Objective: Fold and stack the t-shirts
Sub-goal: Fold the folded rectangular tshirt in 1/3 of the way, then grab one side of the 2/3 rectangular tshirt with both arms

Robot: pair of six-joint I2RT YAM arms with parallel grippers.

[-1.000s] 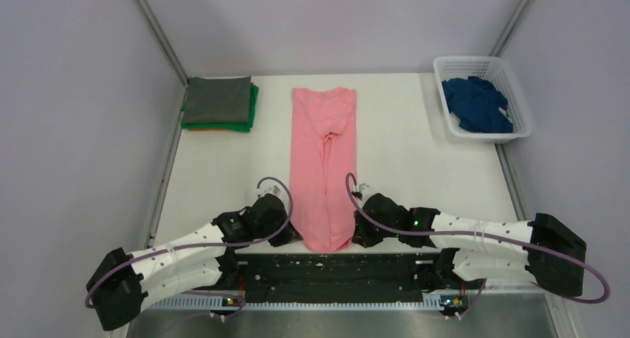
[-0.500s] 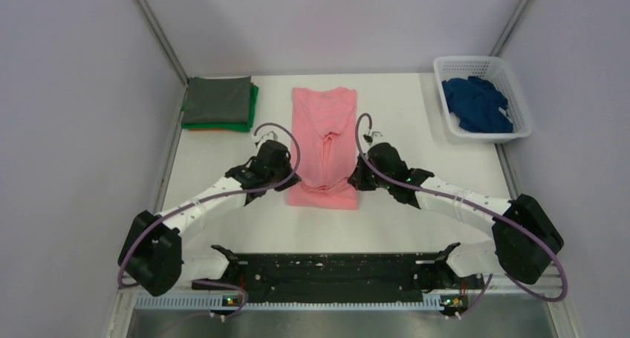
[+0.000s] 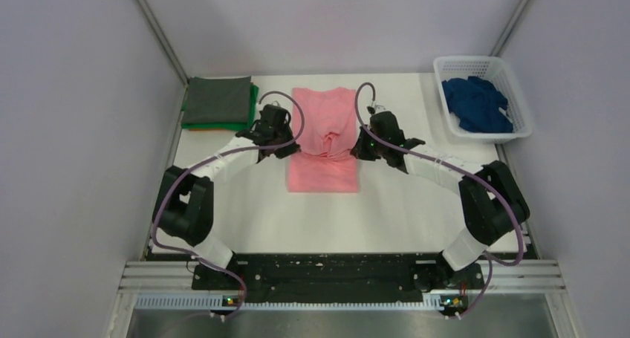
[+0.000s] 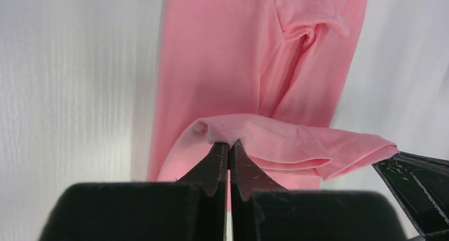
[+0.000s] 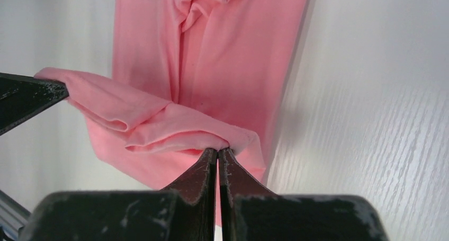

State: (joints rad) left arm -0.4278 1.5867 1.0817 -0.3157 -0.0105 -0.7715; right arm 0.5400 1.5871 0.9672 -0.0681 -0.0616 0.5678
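The left tool [image 4: 229, 145] and right tool [image 5: 217, 151] are each pinched tight on a hem corner of the salmon-pink t-shirt [image 3: 325, 141], which lies on the table [image 3: 416, 197] at centre frame with its near end doubled over its middle. I'd say the half-fold is in hand, and next both corners need carrying only a little farther, then releasing. I count five shirts: this one, a grey shirt [image 3: 217, 100], green shirt [image 3: 252, 108] and orange shirt [image 3: 195, 129] stacked upper left, and a dark blue shirt [image 3: 477, 104] in the one white basket [image 3: 475, 59] upper right.

Pink t-shirt [image 3: 325, 173]: narrow strip, centre, near end raised and doubled back | grey t-shirt [image 3: 218, 100] over green t-shirt [image 3: 230, 126] over orange t-shirt [image 3: 195, 129]: folded stack, far left | dark blue t-shirt [image 3: 477, 104]: crumpled, far right
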